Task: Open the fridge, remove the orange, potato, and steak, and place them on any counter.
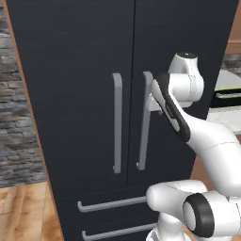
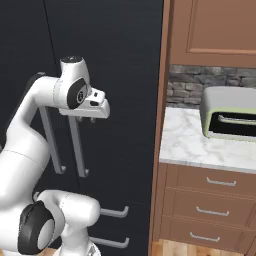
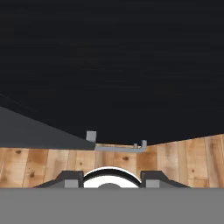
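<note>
The black fridge (image 1: 80, 70) stands with both doors shut, so the orange, potato and steak are hidden. My gripper (image 2: 86, 119) points down in front of the right door, right beside its long grey handle (image 1: 143, 136). Its fingertips (image 3: 72, 177) stand apart with nothing between them, so it is open. In the hand view the handle's lower end (image 3: 91, 136) lies just above the gap between the fingers. The white marble counter (image 2: 195, 140) lies to the right of the fridge.
A grey toaster oven (image 2: 230, 117) sits on the counter under a brown wall cabinet (image 2: 215, 30). Brown drawers (image 2: 210, 195) sit below the counter. The left door's handle (image 1: 117, 122) and two drawer bars (image 1: 110, 204) face me. The floor (image 3: 183, 162) is wood.
</note>
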Motion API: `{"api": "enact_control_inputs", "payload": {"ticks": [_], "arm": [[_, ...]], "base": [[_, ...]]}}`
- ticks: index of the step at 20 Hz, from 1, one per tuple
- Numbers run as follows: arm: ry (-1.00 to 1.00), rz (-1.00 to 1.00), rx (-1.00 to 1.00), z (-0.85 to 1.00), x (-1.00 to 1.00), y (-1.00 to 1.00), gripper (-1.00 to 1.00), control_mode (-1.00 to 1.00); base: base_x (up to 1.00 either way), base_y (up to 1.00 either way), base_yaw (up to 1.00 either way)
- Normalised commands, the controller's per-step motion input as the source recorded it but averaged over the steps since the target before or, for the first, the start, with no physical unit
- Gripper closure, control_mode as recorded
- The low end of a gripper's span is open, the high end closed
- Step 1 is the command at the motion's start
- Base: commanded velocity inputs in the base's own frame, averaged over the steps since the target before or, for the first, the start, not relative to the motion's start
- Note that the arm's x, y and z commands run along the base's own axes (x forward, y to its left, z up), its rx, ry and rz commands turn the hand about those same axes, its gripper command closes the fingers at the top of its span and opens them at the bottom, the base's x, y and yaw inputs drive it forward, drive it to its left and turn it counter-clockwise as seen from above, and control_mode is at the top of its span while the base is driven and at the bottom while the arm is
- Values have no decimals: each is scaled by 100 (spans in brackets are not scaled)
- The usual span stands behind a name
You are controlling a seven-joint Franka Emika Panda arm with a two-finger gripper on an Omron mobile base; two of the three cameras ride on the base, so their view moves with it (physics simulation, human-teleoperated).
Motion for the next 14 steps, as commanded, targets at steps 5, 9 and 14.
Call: {"api": "enact_control_inputs", "payload": {"ticks": [5, 9, 14], "arm": [[0, 0, 0, 0, 0, 0, -100, 100], [0, 0, 0, 0, 0, 0, -100, 100], [0, 0, 0, 0, 0, 0, -100, 100]], "base": [[0, 29, 0], [-1, 54, 0], [-28, 39, 0]]}}
